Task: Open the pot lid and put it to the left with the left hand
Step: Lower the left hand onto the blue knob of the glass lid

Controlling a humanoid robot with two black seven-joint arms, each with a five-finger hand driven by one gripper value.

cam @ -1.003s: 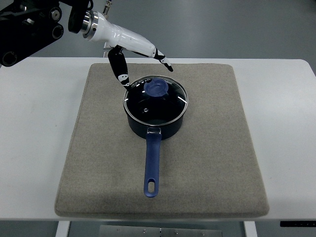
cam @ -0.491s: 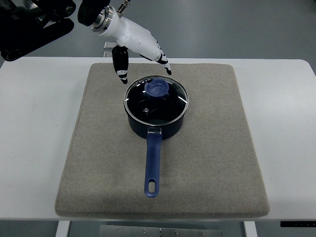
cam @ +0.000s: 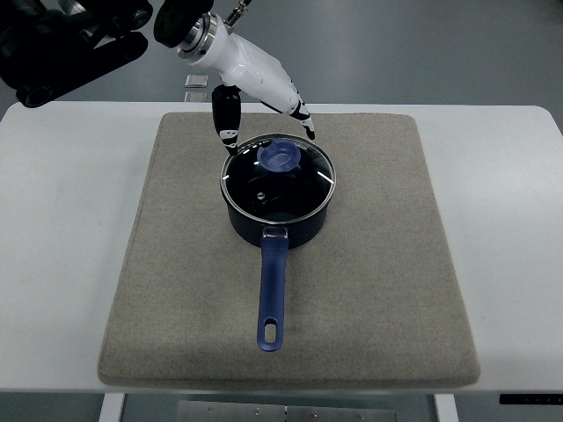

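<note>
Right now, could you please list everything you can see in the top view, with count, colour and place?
Table: one, white, under the mat and pot.
Mat: one, grey-beige, covering the table's middle.
Pot: one, dark blue, on the mat slightly behind its centre, long blue handle pointing toward the near edge.
Lid: one, glass with a metal rim, sitting on the pot, blue knob on top.
Small clear items: two, beyond the table's far edge; too small to identify.
Left hand: one, white and black, above the mat's far edge just behind the lid, fingers spread and pointing down, holding nothing.
</note>
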